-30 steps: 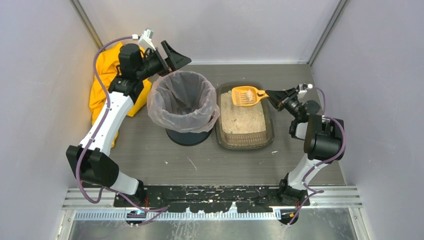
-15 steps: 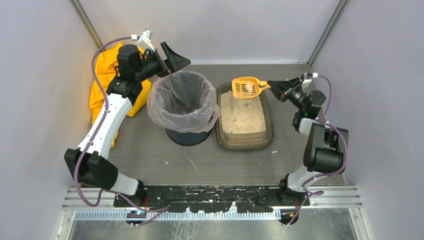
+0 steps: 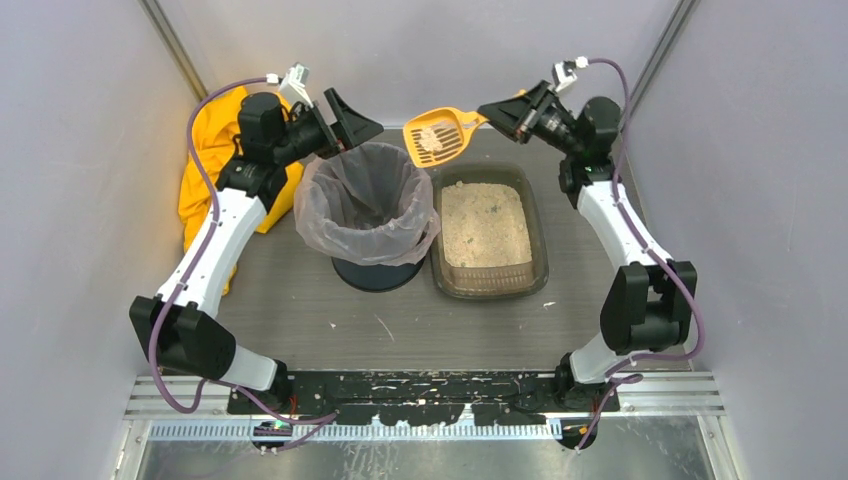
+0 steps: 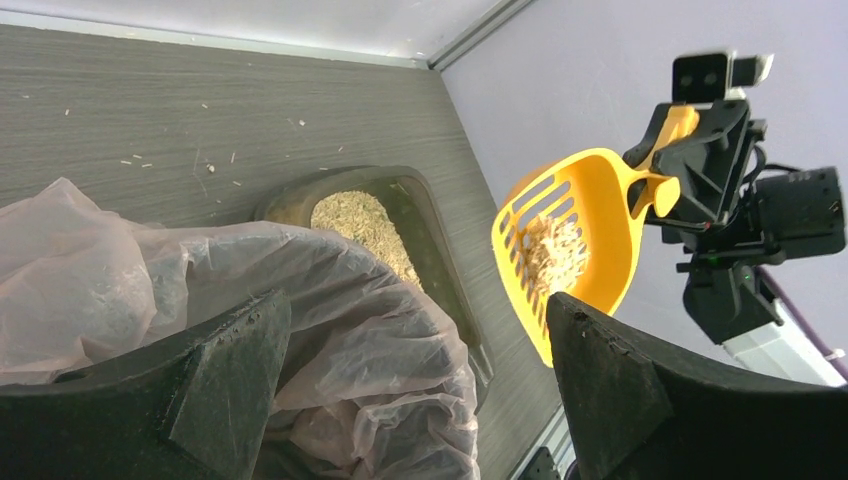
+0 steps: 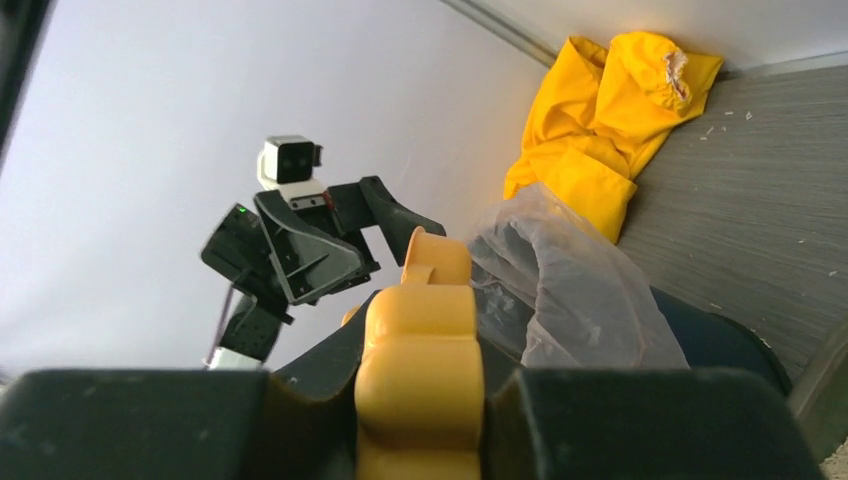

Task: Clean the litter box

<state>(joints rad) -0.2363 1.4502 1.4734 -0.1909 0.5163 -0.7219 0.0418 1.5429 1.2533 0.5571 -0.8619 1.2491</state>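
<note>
The litter box (image 3: 487, 284) sits flat on the grey table (image 3: 330, 320), right of centre and between my two arms, with its long side running away from my bases. Beige litter (image 3: 485, 225) covers its floor, with a few darker specks showing in it, and some loose grains are scattered on the table beside it. Touching or just beside its left wall stands the round bin (image 3: 375, 275), lined with a clear bag (image 3: 330, 215) folded over the rim; the bag's edge bulges toward the box. My right gripper (image 3: 500, 110) is clenched on the handle of the orange slotted scoop (image 3: 437, 135), the handle pinched between both fingers in my right wrist view (image 5: 418, 370). The scoop is in the air, clear of the litter, and from above it appears past the box's far left corner and just beside the bin's far rim. A small heap of pale litter (image 4: 555, 255) rests in its slotted bowl, which tips toward the bin. My left gripper (image 3: 345, 118) hovers at the far left rim of the bin with its jaws spread wide and nothing grasped; in my left wrist view the bag's rim lies under the gap between the fingers (image 4: 230, 350), and I cannot tell whether they touch it. A crumpled yellow cloth (image 3: 205, 160) lies in the far left corner against the wall, behind my left arm.
</note>
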